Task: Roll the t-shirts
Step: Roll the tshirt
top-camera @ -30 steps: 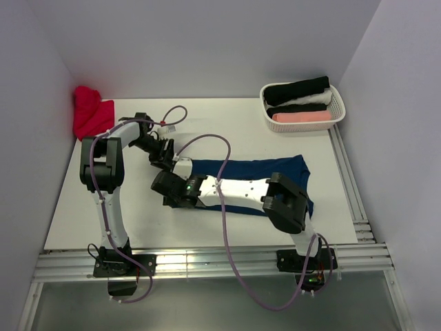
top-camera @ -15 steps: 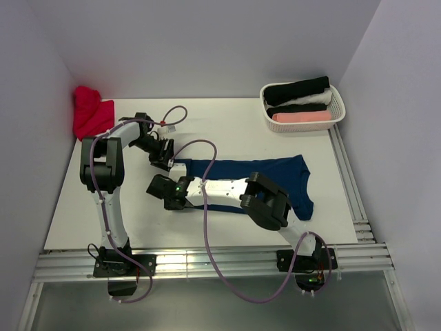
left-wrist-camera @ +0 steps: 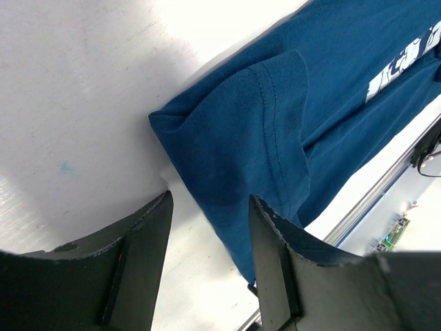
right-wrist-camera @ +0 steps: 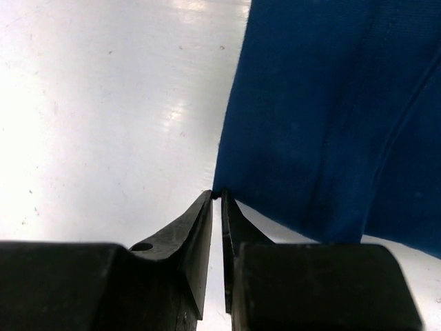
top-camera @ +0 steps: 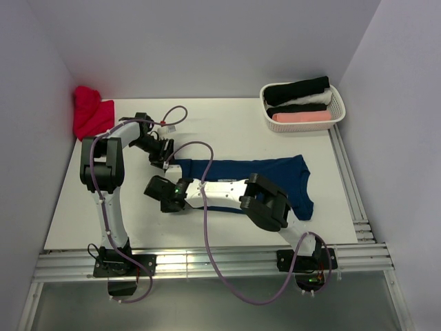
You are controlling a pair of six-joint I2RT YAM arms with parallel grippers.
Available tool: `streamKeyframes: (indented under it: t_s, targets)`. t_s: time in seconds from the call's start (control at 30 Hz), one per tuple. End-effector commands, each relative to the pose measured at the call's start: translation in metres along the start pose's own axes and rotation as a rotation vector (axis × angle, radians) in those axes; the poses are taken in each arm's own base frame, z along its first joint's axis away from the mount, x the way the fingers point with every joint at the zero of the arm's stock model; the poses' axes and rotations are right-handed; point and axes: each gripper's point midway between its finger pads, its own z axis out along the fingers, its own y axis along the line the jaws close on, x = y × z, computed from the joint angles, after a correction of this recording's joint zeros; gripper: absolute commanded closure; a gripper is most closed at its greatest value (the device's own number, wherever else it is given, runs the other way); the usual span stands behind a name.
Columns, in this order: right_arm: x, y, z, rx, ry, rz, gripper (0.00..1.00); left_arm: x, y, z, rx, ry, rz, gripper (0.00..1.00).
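Right now the navy t-shirt [top-camera: 275, 172] lies flat on the white table [top-camera: 241, 131], folded into a long strip in front of the right arm. Both grippers are at the end of the strip on the left arm's side. The left gripper [left-wrist-camera: 210, 224] is at the far corner of that end. Its jaws are wide apart, with nothing between them, and a folded sleeve with a sewn hem shows just past them. A bit of the pale print [left-wrist-camera: 406, 58] peeks out farther along the shirt. The right gripper [right-wrist-camera: 214, 198] is at the near corner. Its jaws are almost closed, with only a thin slit between them, and the tips meet the very corner of the blue cloth. I cannot tell if any cloth is pinched in there. At the far right of the table sits a white basket [top-camera: 337, 103] with four rolled cloths [top-camera: 301, 117], two black, one white and one pink. A red cloth [top-camera: 89, 114] is bunched in the far left corner.
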Motion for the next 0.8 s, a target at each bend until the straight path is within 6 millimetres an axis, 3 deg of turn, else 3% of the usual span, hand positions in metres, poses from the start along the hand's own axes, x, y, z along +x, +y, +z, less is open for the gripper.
streamKeyframes:
  t_s: [0.0, 0.2, 0.37, 0.57, 0.6, 0.77]
  targets:
    - [-0.021, 0.028, -0.024, -0.082, -0.043, -0.011, 0.83, -0.007, 0.012, 0.003, -0.06, -0.01, 0.051, 0.46]
    - [-0.036, 0.021, -0.039, -0.063, -0.096, 0.011, 0.64, -0.006, 0.011, 0.001, -0.061, -0.005, 0.06, 0.45]
    - [-0.056, 0.012, -0.051, -0.037, -0.159, 0.025, 0.6, -0.006, 0.011, 0.001, -0.06, -0.004, 0.061, 0.45]
    - [-0.072, 0.002, -0.04, 0.047, -0.175, 0.021, 0.6, -0.012, 0.004, -0.002, -0.037, -0.034, 0.075, 0.43]
    - [-0.071, -0.009, -0.03, 0.097, -0.167, 0.016, 0.6, -0.016, 0.001, -0.004, -0.028, -0.05, 0.09, 0.43]
    - [-0.072, -0.016, -0.019, 0.15, -0.167, 0.034, 0.55, -0.03, -0.022, -0.014, 0.061, -0.125, 0.145, 0.4]
